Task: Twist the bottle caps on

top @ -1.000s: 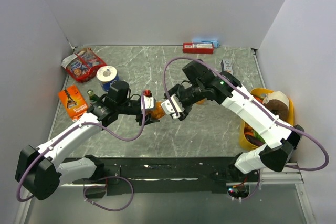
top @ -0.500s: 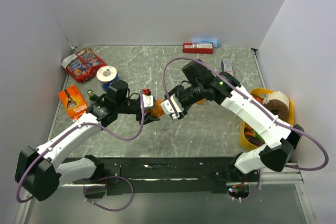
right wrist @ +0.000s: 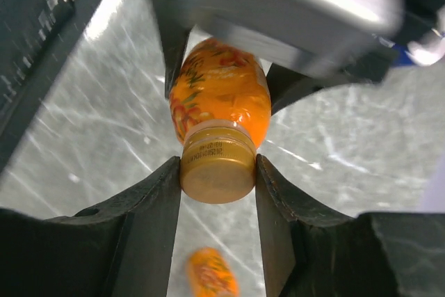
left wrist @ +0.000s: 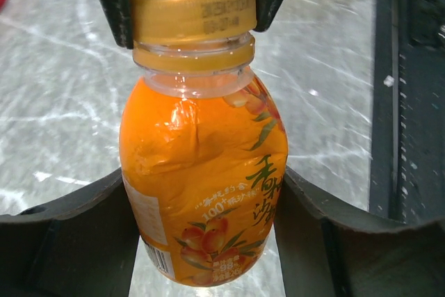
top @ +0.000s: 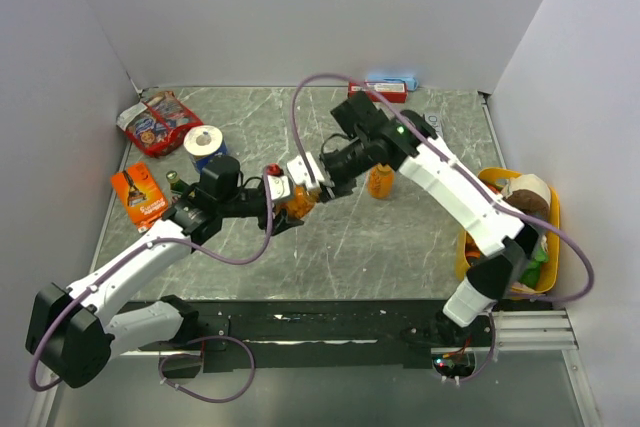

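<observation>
One bottle, held at both ends.
My left gripper clamps its body, my right gripper its cap; right wrist view adds a second bottle.

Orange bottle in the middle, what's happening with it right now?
The left tool grips the orange bottle by its body, while the right tool is closed on its cap, which sits on the neck. How far the cap is screwed down can't be told. A second orange bottle stands on the table beside the right arm.
</observation>
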Controlling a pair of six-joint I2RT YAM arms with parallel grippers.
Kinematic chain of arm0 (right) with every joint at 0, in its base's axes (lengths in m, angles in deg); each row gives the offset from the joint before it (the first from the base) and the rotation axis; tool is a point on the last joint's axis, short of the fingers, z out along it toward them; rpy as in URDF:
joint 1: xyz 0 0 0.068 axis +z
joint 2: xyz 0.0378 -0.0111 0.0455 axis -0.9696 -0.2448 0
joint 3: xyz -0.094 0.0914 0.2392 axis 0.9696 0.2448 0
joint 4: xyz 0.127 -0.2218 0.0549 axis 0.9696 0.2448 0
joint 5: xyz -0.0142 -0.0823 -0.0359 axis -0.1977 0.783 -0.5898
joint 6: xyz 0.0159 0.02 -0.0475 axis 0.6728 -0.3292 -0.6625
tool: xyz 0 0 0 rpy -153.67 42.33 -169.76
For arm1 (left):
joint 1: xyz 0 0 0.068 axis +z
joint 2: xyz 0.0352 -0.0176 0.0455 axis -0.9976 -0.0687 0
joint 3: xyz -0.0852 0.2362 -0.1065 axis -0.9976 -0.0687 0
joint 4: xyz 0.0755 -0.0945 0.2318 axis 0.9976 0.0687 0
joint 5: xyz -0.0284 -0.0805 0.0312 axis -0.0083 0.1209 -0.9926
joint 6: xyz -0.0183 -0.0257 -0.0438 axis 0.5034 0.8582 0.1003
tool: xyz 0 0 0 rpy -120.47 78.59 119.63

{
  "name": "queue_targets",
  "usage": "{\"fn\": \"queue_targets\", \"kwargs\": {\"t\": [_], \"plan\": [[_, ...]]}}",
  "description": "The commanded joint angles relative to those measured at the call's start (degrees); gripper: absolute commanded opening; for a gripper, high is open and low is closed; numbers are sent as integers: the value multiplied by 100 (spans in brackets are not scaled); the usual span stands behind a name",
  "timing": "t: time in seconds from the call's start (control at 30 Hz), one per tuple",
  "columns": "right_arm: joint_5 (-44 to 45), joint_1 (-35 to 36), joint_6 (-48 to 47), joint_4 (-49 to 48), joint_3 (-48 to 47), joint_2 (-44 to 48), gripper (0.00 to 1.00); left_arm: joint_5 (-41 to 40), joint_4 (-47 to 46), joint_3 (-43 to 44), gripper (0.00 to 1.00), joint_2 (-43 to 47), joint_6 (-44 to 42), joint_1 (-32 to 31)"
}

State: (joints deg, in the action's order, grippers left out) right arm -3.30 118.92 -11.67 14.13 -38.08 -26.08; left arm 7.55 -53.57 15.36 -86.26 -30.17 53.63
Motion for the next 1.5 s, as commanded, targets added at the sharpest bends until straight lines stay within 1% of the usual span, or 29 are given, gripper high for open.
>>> {"fn": "queue_targets", "kwargs": {"t": [0.0, 0.1, 0.17, 0.23, 0.27, 0.33, 0.4, 0.43, 0.47, 0.5, 0.53, 0.57, 0.63, 0.7, 0.73, 0.83, 0.97, 1.1, 1.13, 1.17, 1.2, 1.27, 1.3, 1.33, 1.37, 1.4, 1.47], "plan": [[-735, -117, 1275, 509, -789, -464, 0, -460, -1081, -11, 1, 251, 322, -36], [-639, -126, 1284, 193, -509, -246, 0, -425, -1098, -2, 1, 234, 392, -27], [-516, -117, 1135, 210, -525, -210, 0, -425, -1151, -28, 1, 243, 480, -27], [-428, -117, 1073, 385, -674, -227, 0, -416, -1116, -37, 10, 217, 533, -27], [-402, -117, 1012, 438, -709, -227, 0, -381, -1064, -19, 17, 164, 533, -36], [-323, -117, 959, 509, -710, -157, 0, -285, -932, 33, 23, 120, 489, -36], [-279, -91, 959, 509, -675, -87, 0, -293, -923, 16, 10, 84, 463, -27], [-244, -82, 1072, 535, -709, -87, 0, -372, -1123, -19, 2, 93, 506, -44], [-208, -64, 1195, 561, -762, -165, 0, -755, -1290, -124, 1, 119, 620, -45], [-234, -64, 1344, 588, -928, -218, 0, -924, -1440, -160, 1, 137, 708, -53], [-226, -55, 1850, 579, -1025, -297, 0, -1144, -1702, -186, 1, 146, 779, -80], [-173, -73, 2160, 588, -1131, -506, 0, -1590, -1844, -221, 1, 155, 849, -88], [-252, -81, 3001, 763, -1508, -745, 0, -2014, -2091, -221, 1, 137, 1138, -115], [-243, -116, 3523, 641, -1536, -886, 0, -2479, -2337, -204, 1, 85, 1315, -132], [-261, -143, 3934, 562, -1492, -886, 0, -2586, -2399, -213, 1, 67, 1446, -150], [-191, -187, 4157, 412, -1387, -878, 0, -2955, -2557, -230, 1, 41, 1544, -203], [-112, -222, 4324, 421, -1466, -922, 0, -3149, -2540, -300, 1, 58, 1570, -212], [46, -248, 4877, 149, -1369, -851, 0, -3395, -2505, -353, 1, 84, 1623, -247], [116, -249, 5183, 131, -1352, -843, 0, -3387, -2487, -362, 1, 76, 1658, -255], [100, -283, 5282, 114, -1351, -825, 0, -3300, -2452, -379, 1, 76, 1667, -256], [39, -310, 5352, 96, -1334, -799, 4, -3134, -2382, -371, 1, 76, 1658, -256], [-312, -450, 5144, 166, -1447, -755, 24, -2617, -2136, -397, 1, 93, 1553, -256], [-331, -494, 5012, 218, -1666, -763, 34, -2405, -2014, -388, 1, 102, 1431, -247], [-331, -556, 4784, 262, -1790, -755, 49, -2229, -1899, -406, 1, 119, 1386, -255], [-357, -713, 4704, 245, -2008, -729, 54, -1818, -1663, -432, 1, 128, 1307, -256], [-540, -854, 4546, 210, -2098, -711, 59, -1648, -1539, -450, 1, 137, 1107, -256], [-883, -1082, 4274, 236, -2265, -632, 62, -1332, -1233, -494, 1, 198, 973, -247]]}}
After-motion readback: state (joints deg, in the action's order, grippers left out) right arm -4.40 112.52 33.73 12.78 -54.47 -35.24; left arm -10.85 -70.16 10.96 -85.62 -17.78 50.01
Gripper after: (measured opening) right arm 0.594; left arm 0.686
